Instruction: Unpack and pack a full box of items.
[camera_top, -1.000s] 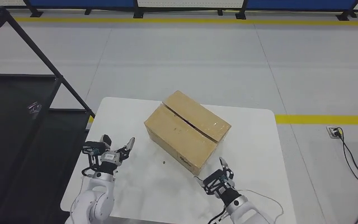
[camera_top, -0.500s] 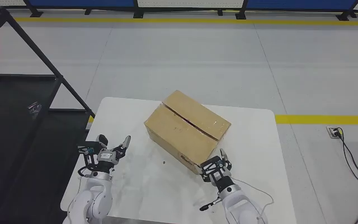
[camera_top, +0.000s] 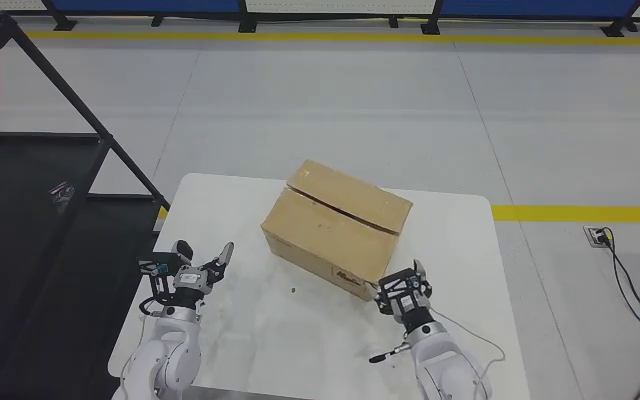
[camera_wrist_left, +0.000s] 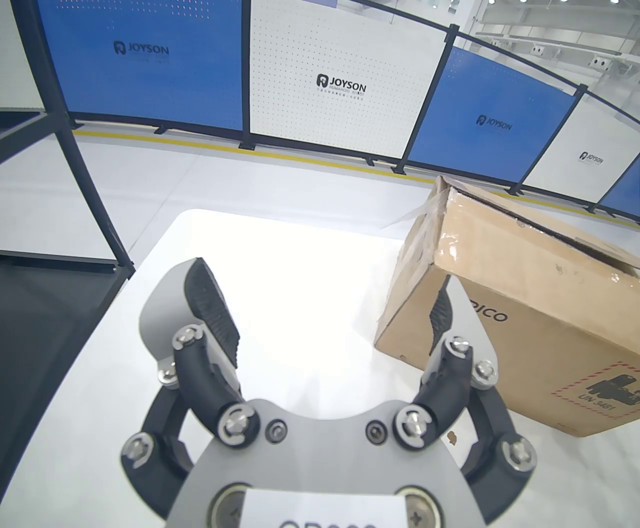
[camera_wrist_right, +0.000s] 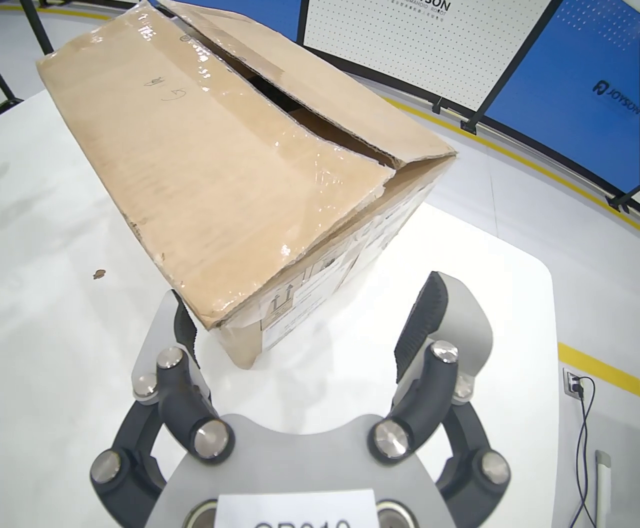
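Note:
A brown cardboard box (camera_top: 335, 225) lies in the middle of the white table (camera_top: 250, 330). Its top flaps are down, with a dark gap along the taped seam (camera_wrist_right: 280, 95). My right gripper (camera_top: 402, 283) is open at the box's near right corner. That corner (camera_wrist_right: 240, 345) sits between the fingers, and it hides part of one finger (camera_wrist_right: 184, 330). My left gripper (camera_top: 195, 262) is open and holds nothing, near the table's left edge and apart from the box (camera_wrist_left: 525, 300). The left gripper (camera_wrist_left: 325, 290) points forward, past the left of the box.
A small brown crumb (camera_top: 291, 291) lies on the table in front of the box. A black metal rack (camera_top: 60, 200) stands just left of the table. Bare tabletop (camera_wrist_left: 280, 260) stretches between the left gripper and the box.
The right gripper has moved forward and to the right, up to the box's near corner. The box has turned a little on the table. The left gripper drew back slightly, then stayed still.

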